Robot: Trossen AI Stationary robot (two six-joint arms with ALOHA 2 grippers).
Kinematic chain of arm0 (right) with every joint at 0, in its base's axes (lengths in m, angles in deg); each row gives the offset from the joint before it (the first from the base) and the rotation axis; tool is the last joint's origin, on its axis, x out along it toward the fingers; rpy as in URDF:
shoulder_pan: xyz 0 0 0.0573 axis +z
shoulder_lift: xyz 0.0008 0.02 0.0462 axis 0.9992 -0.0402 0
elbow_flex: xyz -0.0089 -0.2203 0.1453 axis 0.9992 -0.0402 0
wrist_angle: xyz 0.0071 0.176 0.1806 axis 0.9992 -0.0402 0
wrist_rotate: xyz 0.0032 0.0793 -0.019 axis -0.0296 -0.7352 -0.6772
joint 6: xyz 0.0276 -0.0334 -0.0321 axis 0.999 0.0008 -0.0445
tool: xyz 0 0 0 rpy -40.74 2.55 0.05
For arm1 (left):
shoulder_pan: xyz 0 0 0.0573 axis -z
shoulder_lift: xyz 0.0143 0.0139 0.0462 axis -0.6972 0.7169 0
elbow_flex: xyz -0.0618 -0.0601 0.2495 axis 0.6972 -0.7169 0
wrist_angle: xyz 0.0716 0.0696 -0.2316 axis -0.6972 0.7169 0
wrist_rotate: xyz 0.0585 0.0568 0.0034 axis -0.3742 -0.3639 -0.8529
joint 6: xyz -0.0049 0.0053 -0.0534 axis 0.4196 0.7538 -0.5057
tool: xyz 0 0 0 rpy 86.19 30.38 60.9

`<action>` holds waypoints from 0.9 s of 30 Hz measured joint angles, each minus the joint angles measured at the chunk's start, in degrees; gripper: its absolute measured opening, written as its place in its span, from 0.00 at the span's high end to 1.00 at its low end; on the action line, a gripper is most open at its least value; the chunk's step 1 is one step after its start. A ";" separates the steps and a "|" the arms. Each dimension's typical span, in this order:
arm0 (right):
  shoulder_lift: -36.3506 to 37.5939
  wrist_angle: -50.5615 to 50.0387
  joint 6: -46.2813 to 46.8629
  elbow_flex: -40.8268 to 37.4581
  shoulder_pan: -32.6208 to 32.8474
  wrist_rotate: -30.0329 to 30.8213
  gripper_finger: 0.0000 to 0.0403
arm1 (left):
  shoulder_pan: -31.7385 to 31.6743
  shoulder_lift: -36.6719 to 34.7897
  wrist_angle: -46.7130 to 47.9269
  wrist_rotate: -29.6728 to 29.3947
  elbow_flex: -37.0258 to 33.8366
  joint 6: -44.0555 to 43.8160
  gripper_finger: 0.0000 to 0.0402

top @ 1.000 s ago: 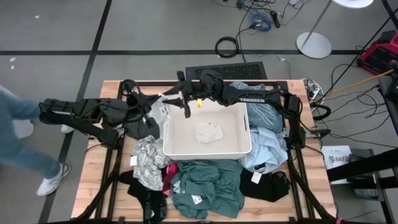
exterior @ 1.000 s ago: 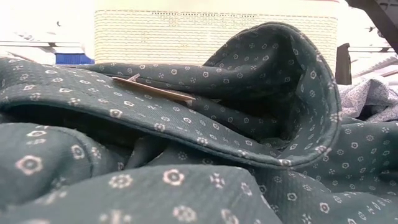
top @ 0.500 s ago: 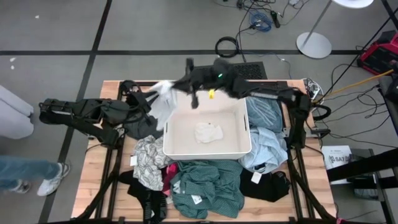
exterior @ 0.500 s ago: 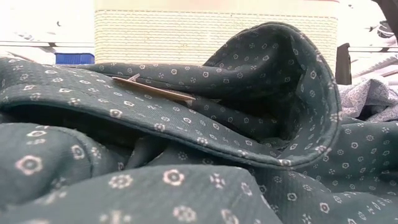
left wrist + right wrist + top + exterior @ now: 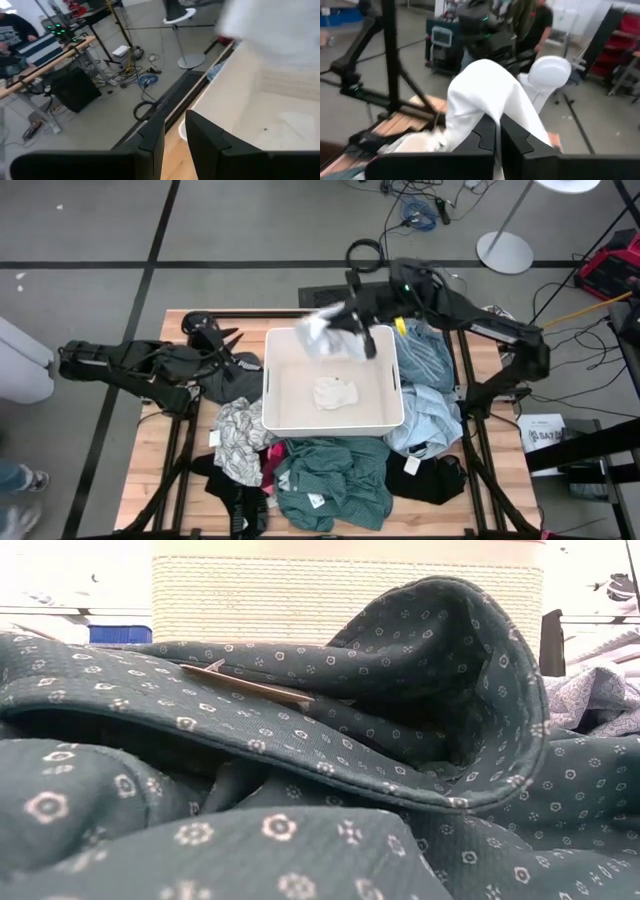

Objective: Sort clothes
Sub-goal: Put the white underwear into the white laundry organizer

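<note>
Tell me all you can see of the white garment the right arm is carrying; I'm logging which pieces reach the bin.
The white garment is soft, pale fabric, draped in a limp fold over the right gripper, whose fingers are shut on it. It hangs in the air above the far end of the white bin, apparently touching nothing else. In the right wrist view it rises in a smooth hump over the fingers. No print or label shows.
</note>
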 joint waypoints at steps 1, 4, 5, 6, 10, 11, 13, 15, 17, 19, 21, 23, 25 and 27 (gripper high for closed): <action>1.04 -0.18 0.02 -1.06 1.04 1.73 1.00 | 0.00 -0.44 -0.13 -1.16 -0.35 0.00 0.78; 4.00 -0.13 0.70 -5.17 3.87 7.12 1.00 | -0.02 -1.19 -0.63 -2.93 -0.69 0.00 0.78; 4.98 -0.14 0.83 -6.94 4.62 8.60 1.00 | 0.00 -1.37 -0.92 -2.95 -0.87 0.02 0.78; 6.04 0.06 1.07 -8.92 5.33 10.08 1.00 | 0.00 -1.47 -1.19 -2.95 -1.07 0.02 0.78; 10.51 4.18 3.39 -18.50 7.10 15.49 1.00 | 0.00 -1.74 -2.25 -2.95 -1.91 0.11 0.78; 11.60 5.37 4.36 -21.16 7.30 16.71 1.00 | 0.00 -1.76 -2.28 -2.95 -2.05 0.11 0.78; 13.49 8.11 6.40 -26.76 7.31 18.99 1.00 | -0.01 -1.76 -2.28 -2.95 -2.27 0.08 0.78; 15.19 10.13 7.88 -31.90 7.00 21.27 1.00 | 0.00 -1.68 -2.27 -2.93 -2.31 0.07 0.78; 16.78 11.77 8.50 -35.51 6.49 23.63 1.00 | 0.00 -1.72 -2.30 -2.93 -2.31 0.09 0.78; 18.15 12.12 8.40 -37.52 5.91 26.31 1.00 | 0.00 -1.74 -2.30 -3.19 -2.31 0.15 0.78; 18.97 11.58 7.15 -38.47 5.41 29.00 1.00 | 0.00 -1.76 -2.30 -3.34 -2.31 0.31 0.78; 19.26 10.91 5.11 -38.59 4.89 31.17 1.00 | 0.00 -1.78 -2.29 -3.82 -2.31 0.31 0.78; 19.45 10.68 3.24 -38.59 4.10 31.97 1.00 | 0.00 -1.78 -2.24 -5.27 -2.31 0.12 0.78; 19.48 10.78 2.70 -38.59 2.89 31.72 1.00 | -0.02 -1.97 -2.21 -7.37 -2.31 -0.89 0.78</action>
